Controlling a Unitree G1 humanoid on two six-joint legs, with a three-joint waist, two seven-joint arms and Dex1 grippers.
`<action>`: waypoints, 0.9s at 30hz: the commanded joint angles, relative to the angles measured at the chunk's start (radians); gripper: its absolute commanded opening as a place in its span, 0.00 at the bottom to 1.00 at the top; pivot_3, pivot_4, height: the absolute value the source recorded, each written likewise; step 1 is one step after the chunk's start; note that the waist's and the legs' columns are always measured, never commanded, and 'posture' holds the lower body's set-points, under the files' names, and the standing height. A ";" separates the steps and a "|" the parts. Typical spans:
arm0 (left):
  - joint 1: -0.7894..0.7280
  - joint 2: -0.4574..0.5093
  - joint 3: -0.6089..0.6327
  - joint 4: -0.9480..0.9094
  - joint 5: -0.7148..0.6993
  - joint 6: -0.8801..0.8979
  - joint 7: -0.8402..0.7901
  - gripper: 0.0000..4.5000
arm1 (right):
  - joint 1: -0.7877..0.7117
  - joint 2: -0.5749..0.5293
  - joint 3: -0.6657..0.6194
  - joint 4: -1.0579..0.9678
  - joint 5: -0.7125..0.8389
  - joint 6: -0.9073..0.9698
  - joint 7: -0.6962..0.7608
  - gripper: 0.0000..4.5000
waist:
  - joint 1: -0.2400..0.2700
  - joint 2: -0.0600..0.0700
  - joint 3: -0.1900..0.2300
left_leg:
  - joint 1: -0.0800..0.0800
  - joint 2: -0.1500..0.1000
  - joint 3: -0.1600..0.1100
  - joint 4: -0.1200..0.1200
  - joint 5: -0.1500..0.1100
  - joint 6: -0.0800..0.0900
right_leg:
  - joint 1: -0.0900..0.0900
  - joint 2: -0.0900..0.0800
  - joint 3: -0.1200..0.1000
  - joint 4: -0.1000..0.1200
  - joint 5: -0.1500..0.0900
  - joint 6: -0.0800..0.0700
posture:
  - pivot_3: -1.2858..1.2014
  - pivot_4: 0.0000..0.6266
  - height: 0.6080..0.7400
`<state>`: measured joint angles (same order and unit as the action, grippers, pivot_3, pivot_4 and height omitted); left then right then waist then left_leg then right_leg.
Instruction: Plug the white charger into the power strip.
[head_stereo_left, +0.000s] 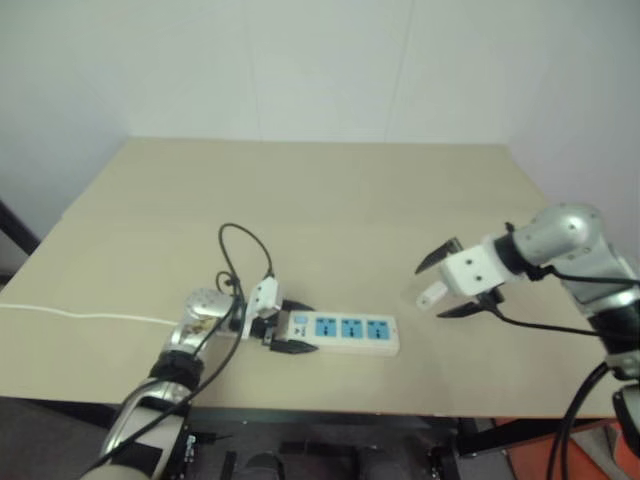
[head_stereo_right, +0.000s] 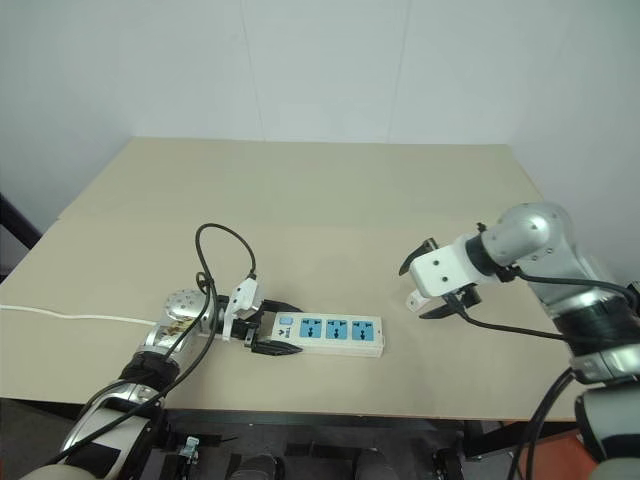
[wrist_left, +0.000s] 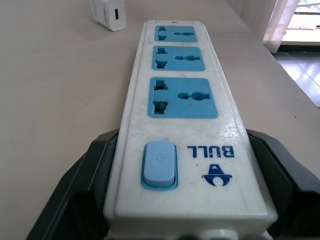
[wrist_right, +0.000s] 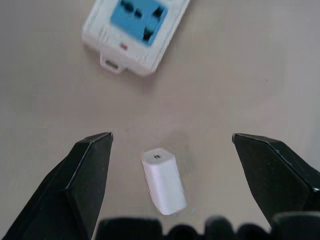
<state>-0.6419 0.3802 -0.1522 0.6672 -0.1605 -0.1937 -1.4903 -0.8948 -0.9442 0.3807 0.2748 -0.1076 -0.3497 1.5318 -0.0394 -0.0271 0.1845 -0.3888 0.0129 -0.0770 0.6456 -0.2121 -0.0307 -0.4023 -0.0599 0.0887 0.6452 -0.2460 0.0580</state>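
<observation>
**Left jaws hold the strip, right jaws wait wide over the charger**

A thin white cord (head_stereo_left: 80, 316) lies on the tan table (head_stereo_left: 320, 190). It runs from the 9 o'clock edge toward the left arm.

The left gripper (head_stereo_left: 287, 327) sits low on the table at about 7 o'clock in the head view. Its black jaws are clenched on the switch end of the power strip (head_stereo_left: 345, 330), one on each long side. The left wrist view shows it close up: the black fingers (wrist_left: 85, 190) touch both side walls of the strip beside the blue switch (wrist_left: 159, 164).

The power strip lies flat on the table, near the 6 o'clock edge. Its long side runs from 9 o'clock to 3 o'clock. It has three blue socket faces in a row. All three are bare.

The white charger (head_stereo_left: 432, 295) lies on the table, just past the 3 o'clock end of the strip and apart from it. In the right wrist view the charger (wrist_right: 164, 181) lies on its side.

The right gripper (head_stereo_left: 448, 287) hangs above the charger at about 3 o'clock, tilted down toward the table. Its jaws are spread wide and hold nothing. The charger lies between the two black fingers (wrist_right: 85, 175) in the right wrist view, and they do not touch it.
</observation>
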 joint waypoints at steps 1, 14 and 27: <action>0.010 -0.010 -0.022 0.008 0.019 0.009 0.027 0.73 | -0.084 0.030 0.059 0.107 -0.090 -0.123 0.038 1.00 | 0.002 0.000 0.000 | 0.000 0.000 -0.001 0.000 0.000 0.000 | 0.000 0.000 0.000 0.000 0.001 -0.002 | 0.52 0.24 1.00; 0.042 -0.004 -0.022 -0.041 0.015 0.026 0.057 0.73 | -0.259 0.160 0.196 0.432 -0.291 -0.345 -0.027 1.00 | 0.000 0.000 0.000 | 0.001 0.000 0.000 0.000 0.000 0.000 | 0.000 0.000 0.000 0.001 0.002 -0.004 | 0.52 0.24 1.00; 0.066 -0.001 -0.030 -0.087 0.008 0.057 0.059 0.73 | -0.297 0.237 0.231 0.563 -0.389 -0.384 -0.086 1.00 | -0.002 0.001 0.000 | 0.001 0.000 0.000 0.000 0.000 0.000 | 0.000 0.000 0.000 0.002 0.002 -0.004 | 0.52 0.24 1.00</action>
<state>-0.5932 0.3828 -0.1555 0.5851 -0.1610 -0.1505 -1.4338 -1.1601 -0.7096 0.6146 0.8368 -0.4916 -0.7240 1.4537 -0.0415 -0.0261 0.1843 -0.3880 0.0126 -0.0774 0.6453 -0.2121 -0.0307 -0.4026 -0.0601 0.0887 0.6468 -0.2437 0.0538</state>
